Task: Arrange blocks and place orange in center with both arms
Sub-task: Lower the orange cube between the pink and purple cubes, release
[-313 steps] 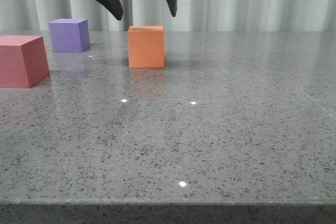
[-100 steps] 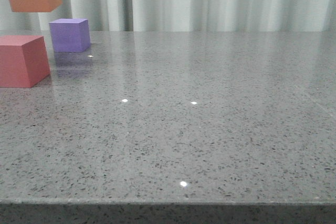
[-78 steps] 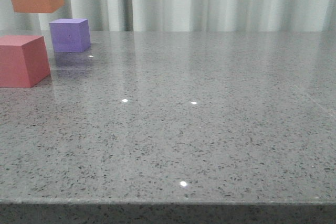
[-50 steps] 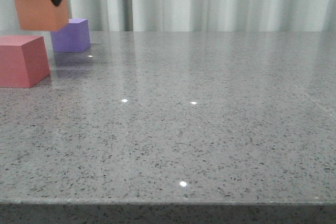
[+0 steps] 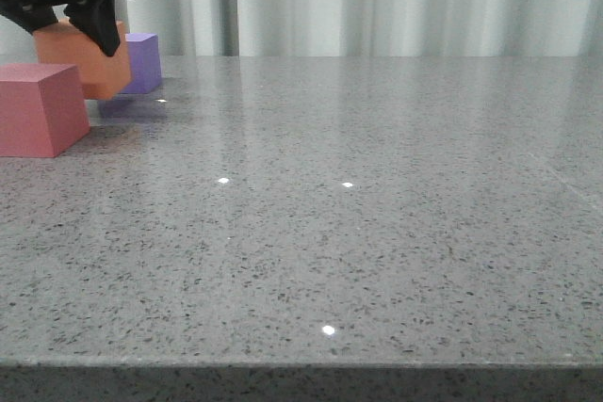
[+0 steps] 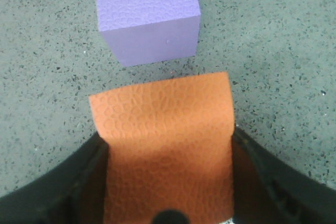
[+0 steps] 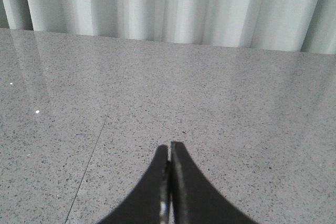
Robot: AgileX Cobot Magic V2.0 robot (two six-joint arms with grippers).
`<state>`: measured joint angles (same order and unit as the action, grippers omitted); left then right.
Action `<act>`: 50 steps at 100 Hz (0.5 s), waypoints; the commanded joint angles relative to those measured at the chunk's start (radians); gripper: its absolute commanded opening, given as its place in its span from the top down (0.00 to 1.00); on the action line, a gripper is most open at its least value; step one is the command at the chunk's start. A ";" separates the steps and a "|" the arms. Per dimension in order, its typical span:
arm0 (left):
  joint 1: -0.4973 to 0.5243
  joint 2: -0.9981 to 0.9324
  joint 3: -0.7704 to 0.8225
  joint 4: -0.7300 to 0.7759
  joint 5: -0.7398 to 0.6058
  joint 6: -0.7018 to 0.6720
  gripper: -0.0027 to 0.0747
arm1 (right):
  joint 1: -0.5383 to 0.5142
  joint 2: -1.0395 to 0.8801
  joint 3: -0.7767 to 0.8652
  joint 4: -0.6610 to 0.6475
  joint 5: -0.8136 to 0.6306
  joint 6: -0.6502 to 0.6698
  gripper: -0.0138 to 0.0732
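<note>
Your speckled grey stone table (image 5: pixel 377 233) fills the front view, backed by a pale pleated curtain (image 5: pixel 396 2). At its far left your black left gripper (image 5: pixel 68 24) has its two fingers clamped against opposite sides of the matte orange cube (image 5: pixel 89 61), which sits low at the table, between the reddish-pink matte cube (image 5: pixel 40 108) nearer the camera and the purple matte cube (image 5: pixel 143 63) behind it; whether the orange cube touches the surface cannot be told. In your left wrist view the orange cube (image 6: pixel 165 145) sits between the dark fingers (image 6: pixel 79 182), apart from the purple cube (image 6: pixel 147 14). Your right gripper (image 7: pixel 169 182) hovers above bare table, its fingertips pressed together and holding nothing.
</note>
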<state>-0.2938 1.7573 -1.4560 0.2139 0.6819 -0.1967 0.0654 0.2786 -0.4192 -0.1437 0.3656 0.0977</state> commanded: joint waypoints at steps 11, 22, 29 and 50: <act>0.001 -0.026 -0.022 0.003 -0.066 -0.001 0.75 | -0.004 0.007 -0.024 -0.016 -0.082 -0.006 0.92; 0.001 -0.015 -0.022 0.003 -0.060 -0.001 0.75 | -0.004 0.007 -0.024 -0.016 -0.082 -0.006 0.92; 0.003 -0.009 -0.022 0.003 -0.058 -0.001 0.75 | -0.004 0.007 -0.024 -0.016 -0.082 -0.006 0.92; 0.011 0.016 -0.022 0.000 -0.046 -0.001 0.65 | -0.004 0.007 -0.024 -0.016 -0.082 -0.006 0.92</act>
<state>-0.2875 1.8056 -1.4512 0.2115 0.6715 -0.1967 0.0654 0.2786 -0.4192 -0.1437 0.3656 0.0977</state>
